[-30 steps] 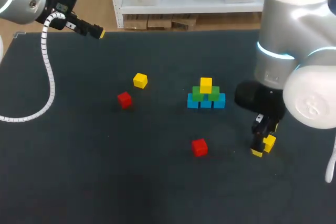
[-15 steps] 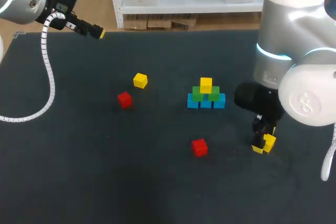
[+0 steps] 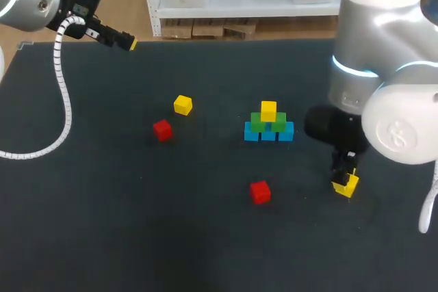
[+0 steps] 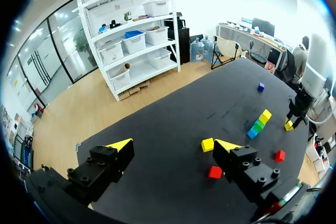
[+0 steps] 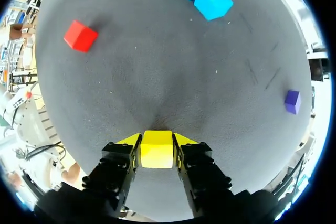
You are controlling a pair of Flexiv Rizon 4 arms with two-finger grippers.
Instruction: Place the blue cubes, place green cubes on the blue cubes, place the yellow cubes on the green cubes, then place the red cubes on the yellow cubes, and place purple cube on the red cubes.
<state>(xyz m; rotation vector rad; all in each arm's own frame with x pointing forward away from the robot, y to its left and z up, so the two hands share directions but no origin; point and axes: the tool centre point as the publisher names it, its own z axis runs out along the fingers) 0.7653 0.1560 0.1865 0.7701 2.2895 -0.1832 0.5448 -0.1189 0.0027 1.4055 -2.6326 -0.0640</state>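
Blue cubes point(image 3: 268, 133) form a row at mid table, with green cubes point(image 3: 267, 122) on them and one yellow cube point(image 3: 268, 109) on top. A loose yellow cube point(image 3: 183, 104) and a red cube point(image 3: 162, 129) lie to the left, and another red cube point(image 3: 260, 191) lies nearer the front. My right gripper point(image 3: 344, 184) stands right of the stack, down at the table. In the right wrist view both fingers press the sides of a yellow cube point(image 5: 157, 148). A purple cube point(image 5: 292, 101) lies off to one side. My left gripper point(image 4: 173, 145) hangs open and empty over the far left corner.
The right arm's large body point(image 3: 383, 66) stands over the table's right side, close to the stack. The left arm's white cable point(image 3: 65, 100) hangs over the left edge. Bare dark tabletop point(image 3: 137, 223) spreads across the front left.
The right gripper's fingers have closed in on the yellow cube at the table. The left arm has kept still.
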